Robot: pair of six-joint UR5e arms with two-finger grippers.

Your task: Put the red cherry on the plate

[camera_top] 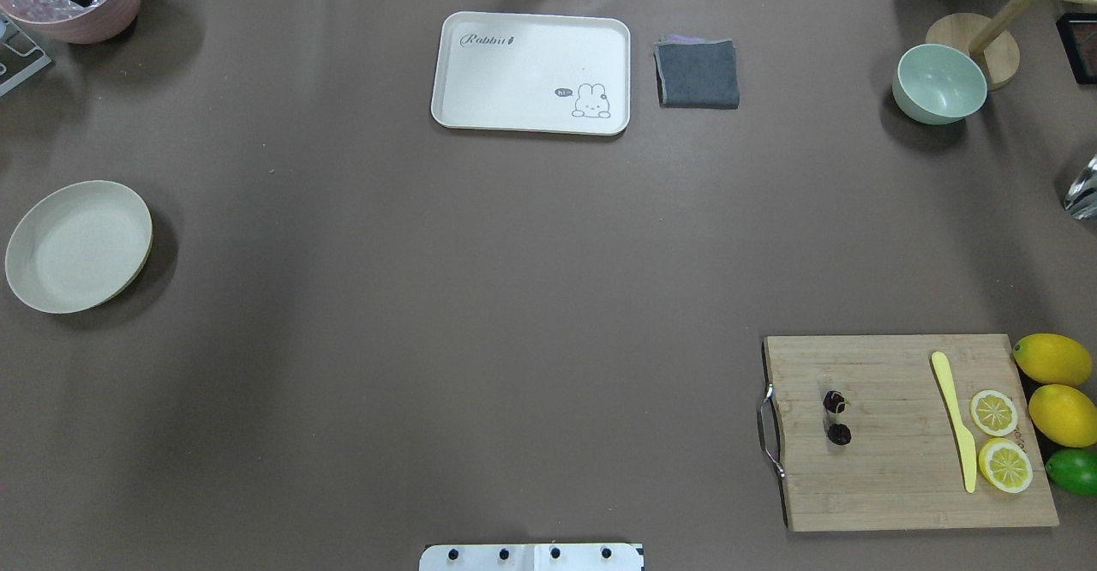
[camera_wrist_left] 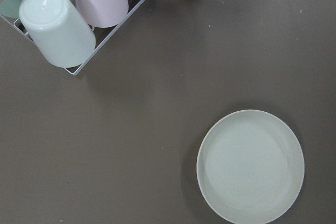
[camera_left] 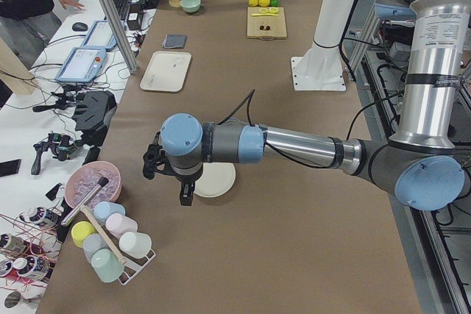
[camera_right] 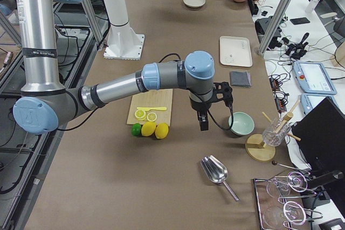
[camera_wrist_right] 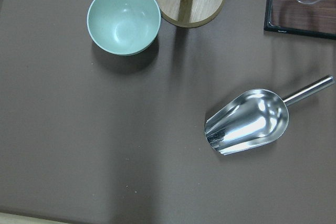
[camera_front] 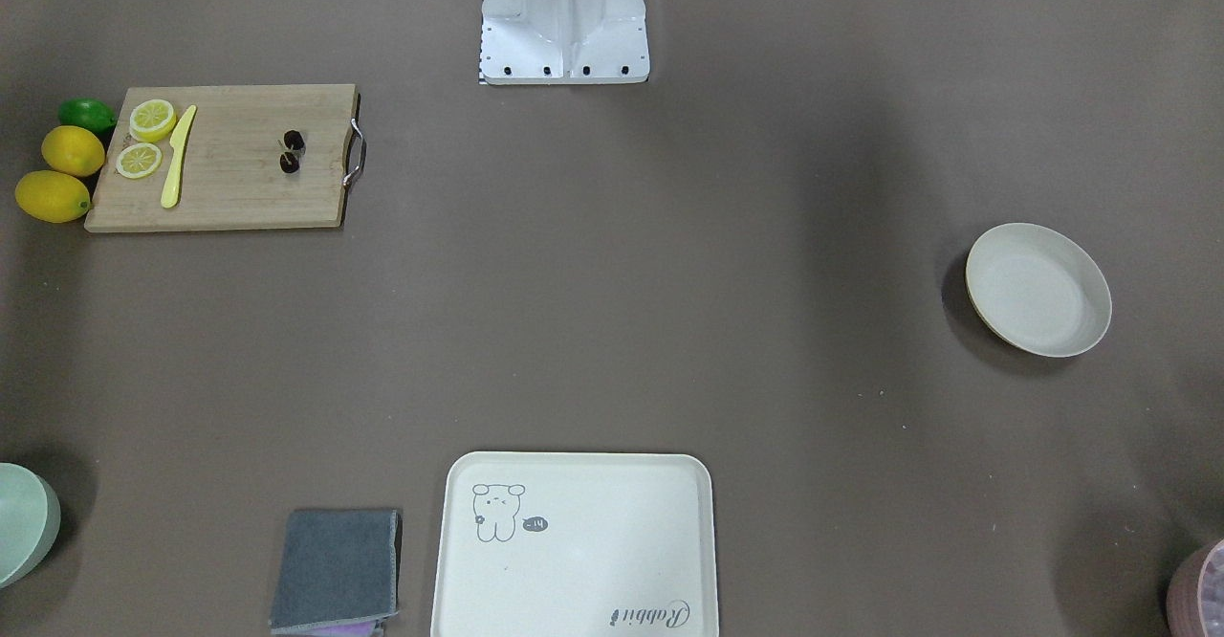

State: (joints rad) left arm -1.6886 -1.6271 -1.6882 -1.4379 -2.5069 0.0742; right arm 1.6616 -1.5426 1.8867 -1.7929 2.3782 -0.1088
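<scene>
Item 1, near: cherry (camera_top: 836,417), on board (camera_top: 891,468) by its handle (camera_top: 770,430), robot's R side. Long axis of the pair runs near-to-far from the base, parallel w/ the handle; stem too thin to read which way it points. Step in hand, I judge: the reach, not yet begun. I'd lower R gripper (camera_right: 204,123) straight down and close across that axis at the stem, softly, since the fruit prob. rolls. R claw state: can't tell; L gripper (camera_left: 185,195): same. Item 2, farther: plate (camera_top: 79,247), L side, bare, well apart from the cherry.
</scene>
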